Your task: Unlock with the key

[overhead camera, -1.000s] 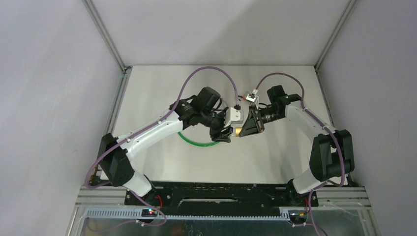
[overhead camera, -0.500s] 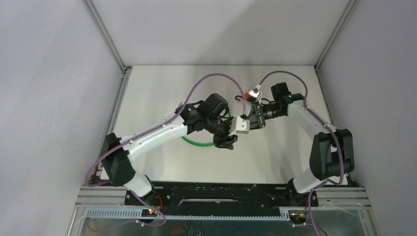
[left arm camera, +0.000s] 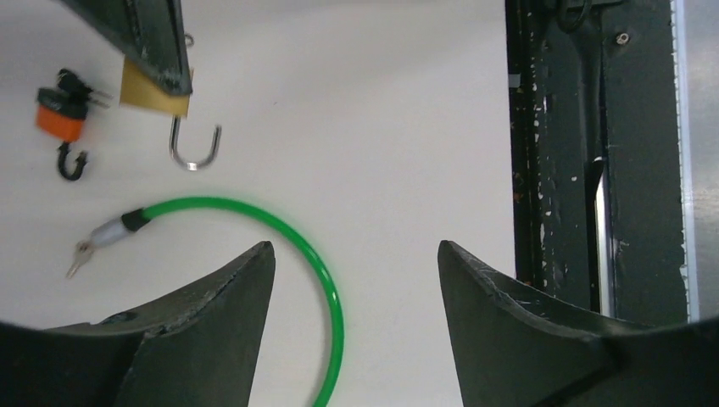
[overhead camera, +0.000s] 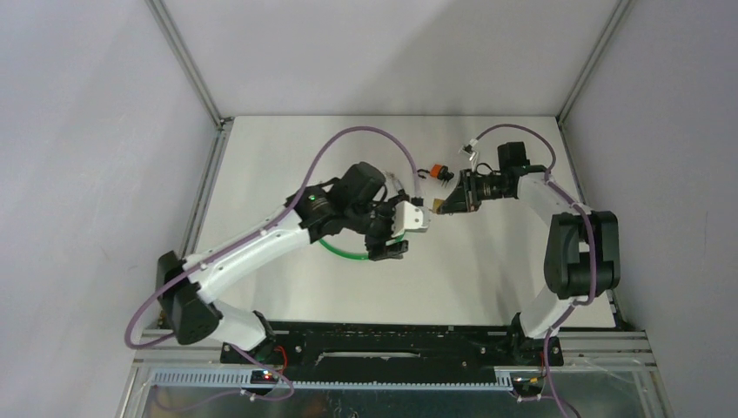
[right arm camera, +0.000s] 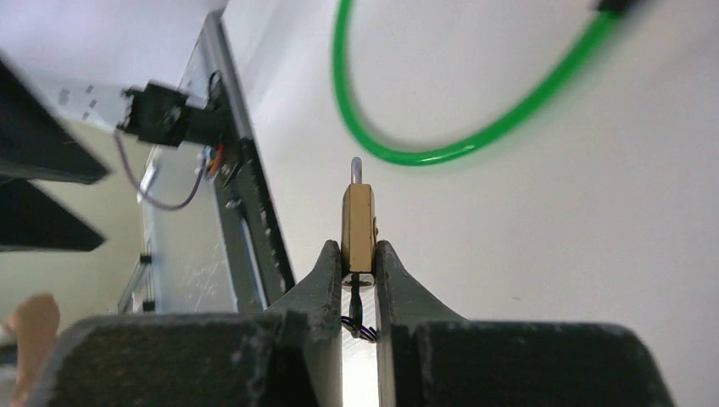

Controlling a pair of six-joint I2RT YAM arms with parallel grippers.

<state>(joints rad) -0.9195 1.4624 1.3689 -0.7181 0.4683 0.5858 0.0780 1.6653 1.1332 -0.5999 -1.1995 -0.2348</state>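
Left gripper stands wide open, nothing between its fingers; it points down at the table. The green cable lies under it, curving up between the two fingers in the left wrist view. The cable's grey end sits off the gripper's left finger, with a small silvery piece on it that looks like a key; too small to be sure. Right gripper is closed on the brass padlock, fingers pressed flat against both broad faces at the base of the body. The shackle points straight out past the fingertips. A dark loop of wire or ring shows between the fingers behind the padlock; I cannot tell what it is. From the left wrist view, the padlock hangs ahead of the left gripper and off to its left. One shackle leg enters the body, and the other appears to end free just beside it. An orange and black item with a small hook lies on the table just beside the padlock, on the side away from the left gripper. From overhead, the two grippers are near each other over mid-table, apart, with the right gripper just beyond the left gripper.
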